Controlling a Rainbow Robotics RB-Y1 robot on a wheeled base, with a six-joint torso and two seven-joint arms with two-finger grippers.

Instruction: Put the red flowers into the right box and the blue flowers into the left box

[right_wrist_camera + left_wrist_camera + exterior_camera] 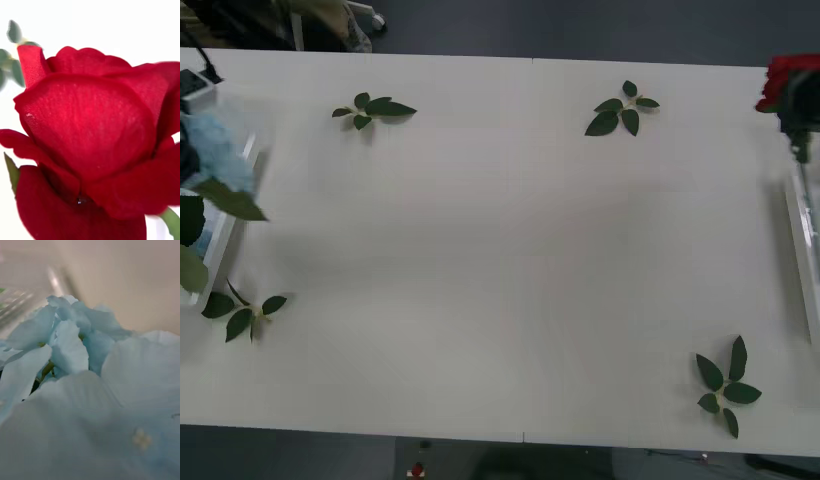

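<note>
You have a white table [500, 260] in front of you, and I take it as the landmark for all places. At its right edge, toward the far side, a red rose [791, 82] is seen, with a dark part of its stem or of the arm just below it. The rim of the right box [798, 240] runs along this same right edge, nearer to you than the rose. In the right wrist view the red bloom [90, 150] is very close to the camera, and some blurred green leaves [11, 48] lie behind it.

At the left edge of the table a pale-blue flower cluster [218, 150] with big dark leaves [225, 200] sits over the left box [225, 235]. In the left wrist view the blue petals [75, 341] are very close to the camera.

Four loose leaf sprigs lie on the table: far left [372, 110], far right [622, 110], near left [242, 310] and near right [725, 385].

For both grippers the fingers are closed.
</note>
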